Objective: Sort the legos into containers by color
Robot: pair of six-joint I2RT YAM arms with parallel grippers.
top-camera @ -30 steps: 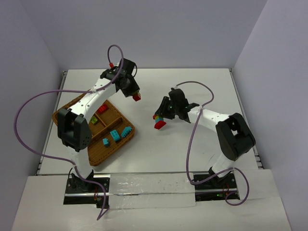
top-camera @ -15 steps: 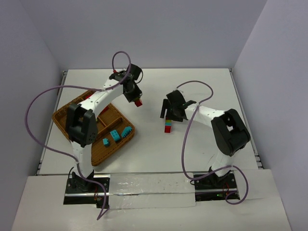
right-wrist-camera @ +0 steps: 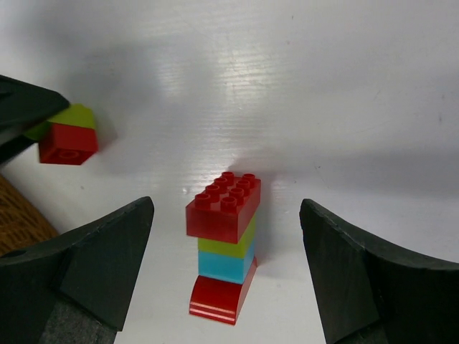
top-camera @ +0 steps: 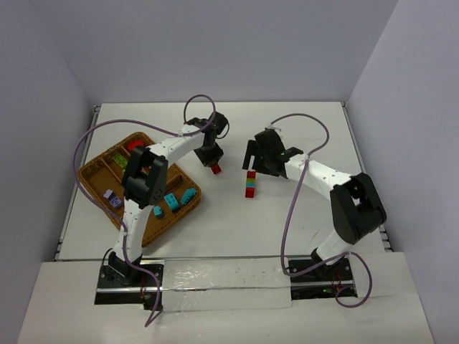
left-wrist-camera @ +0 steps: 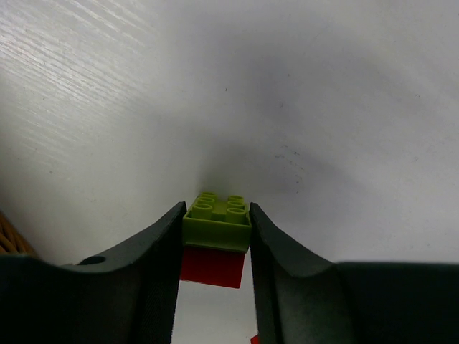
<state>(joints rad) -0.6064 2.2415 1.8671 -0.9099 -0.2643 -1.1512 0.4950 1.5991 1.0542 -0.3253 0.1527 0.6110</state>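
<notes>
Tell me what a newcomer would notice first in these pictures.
A red, green, blue and red lego stack stands upright at centre, with the open right gripper facing it. Just left of it, the left gripper pinches a green-and-red pair. Further left sits a wicker tray holding loose bricks.

red-green-teal-red stack (right-wrist-camera: 224, 244) standing upright on the bench (top-camera: 287, 215), green-on-red pair (left-wrist-camera: 215, 236) pinched in left claw (left-wrist-camera: 215, 215), wicker tray (top-camera: 86, 174) with loose bricks (top-camera: 171, 201) inside

white table (top-camera: 215, 229) with faint wood grain, plain pale grey-lilac walls (top-camera: 237, 43) on three sides, soft even light
</notes>
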